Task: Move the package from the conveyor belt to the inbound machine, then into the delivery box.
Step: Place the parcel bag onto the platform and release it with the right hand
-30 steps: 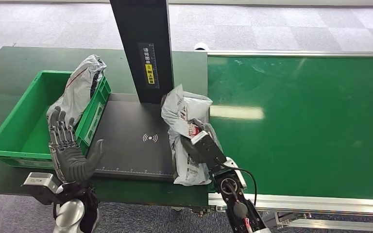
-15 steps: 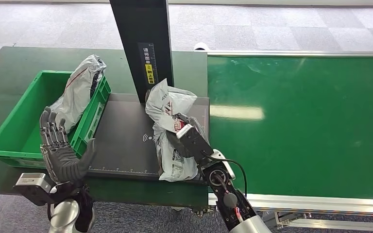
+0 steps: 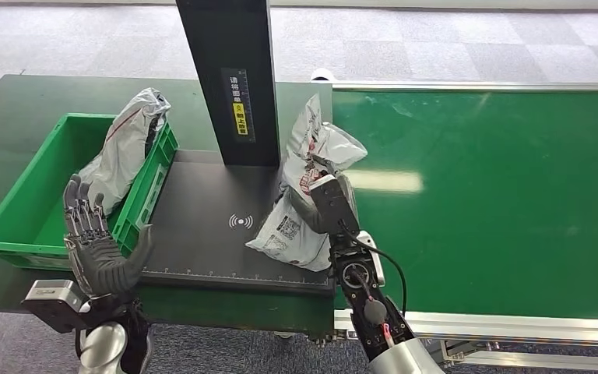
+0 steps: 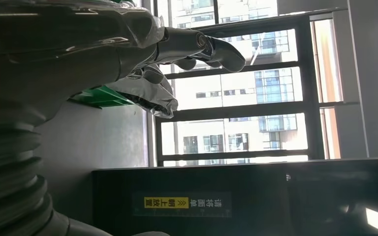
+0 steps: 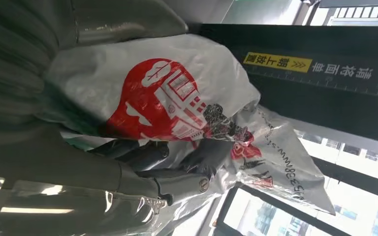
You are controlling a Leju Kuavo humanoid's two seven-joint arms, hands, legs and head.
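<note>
My right hand (image 3: 328, 204) grips a white plastic-bagged package (image 3: 305, 187) with red print, held tilted over the right part of the black inbound machine plate (image 3: 202, 226); its lower end touches or nearly touches the plate. The right wrist view has my fingers (image 5: 177, 169) wrapped around that package (image 5: 167, 98). The left hand (image 3: 97, 241) stands upright with fingers spread, empty, at the table's front beside the green delivery box (image 3: 23, 210). A second grey package (image 3: 128, 144) leans on the box's right wall. The green conveyor belt (image 3: 483, 195) lies to the right.
The machine's black upright post (image 3: 230, 78) with a yellow label rises just behind the plate, close to the held package. A dark green table (image 3: 15, 101) carries the box. The belt's metal rail (image 3: 498, 323) runs along the front.
My right hand has lifted and swung the package back to the right, turning it more upright by the post. The left hand has barely moved.
</note>
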